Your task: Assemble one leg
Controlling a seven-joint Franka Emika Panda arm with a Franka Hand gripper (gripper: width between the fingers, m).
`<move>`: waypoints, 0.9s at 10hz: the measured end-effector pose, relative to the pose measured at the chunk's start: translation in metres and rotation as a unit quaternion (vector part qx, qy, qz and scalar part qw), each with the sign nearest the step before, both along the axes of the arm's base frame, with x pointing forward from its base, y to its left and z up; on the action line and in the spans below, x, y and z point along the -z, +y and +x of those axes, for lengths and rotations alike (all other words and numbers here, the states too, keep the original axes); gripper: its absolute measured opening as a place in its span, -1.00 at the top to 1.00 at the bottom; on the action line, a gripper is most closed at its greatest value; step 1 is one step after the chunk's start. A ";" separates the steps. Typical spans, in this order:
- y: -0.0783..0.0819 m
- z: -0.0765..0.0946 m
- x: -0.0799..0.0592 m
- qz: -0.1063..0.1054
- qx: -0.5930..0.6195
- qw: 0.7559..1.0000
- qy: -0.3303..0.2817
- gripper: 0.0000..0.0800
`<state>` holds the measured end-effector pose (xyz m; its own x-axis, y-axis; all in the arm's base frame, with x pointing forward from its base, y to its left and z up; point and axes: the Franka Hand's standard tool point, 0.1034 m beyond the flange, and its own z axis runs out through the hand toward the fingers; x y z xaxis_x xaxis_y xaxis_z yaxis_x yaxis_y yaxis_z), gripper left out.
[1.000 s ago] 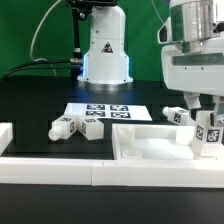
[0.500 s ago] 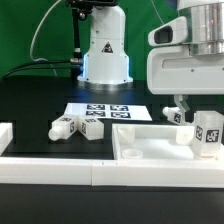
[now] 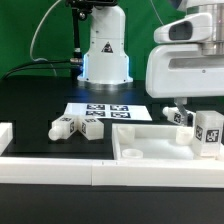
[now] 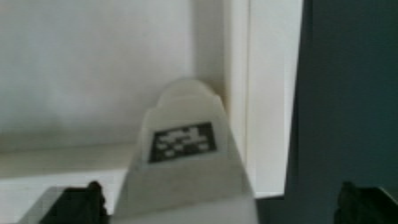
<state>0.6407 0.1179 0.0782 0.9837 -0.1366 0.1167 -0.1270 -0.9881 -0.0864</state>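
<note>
A leg (image 4: 182,150), a white block-peg with a black-and-white tag, stands in the corner of the white tray-like panel (image 4: 71,70). In the exterior view this leg (image 3: 208,132) is at the panel's (image 3: 150,152) right end. My gripper (image 4: 222,208) hovers above it, open. Its two dark fingertips (image 4: 80,205) are spread wide on either side of the leg and do not touch it. In the exterior view the gripper (image 3: 186,104) is mostly hidden under its large white hand. Another leg (image 3: 178,117) lies just behind the panel.
Two more legs (image 3: 62,128) (image 3: 92,129) lie on the black table at the exterior view's left, in front of the marker board (image 3: 105,111). The robot base (image 3: 104,50) stands at the back. A white block (image 3: 5,132) sits at the far left edge.
The hand has stayed over the right-hand leg, and my gripper has opened wider. That leg stays standing on the panel. The other legs have not moved.
</note>
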 end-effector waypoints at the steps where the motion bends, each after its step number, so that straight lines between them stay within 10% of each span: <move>1: 0.000 0.000 0.000 0.000 -0.001 1.000 0.000 -0.62; 4: -0.004 -0.001 0.002 0.011 0.096 0.995 0.009 0.25; 6: -0.008 -0.001 0.002 0.024 0.217 0.976 0.019 0.26; 9: -0.006 -0.004 0.006 0.068 0.466 0.881 0.038 0.27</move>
<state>0.6371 0.1119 0.0722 0.4412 -0.8971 -0.0244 -0.8886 -0.4329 -0.1515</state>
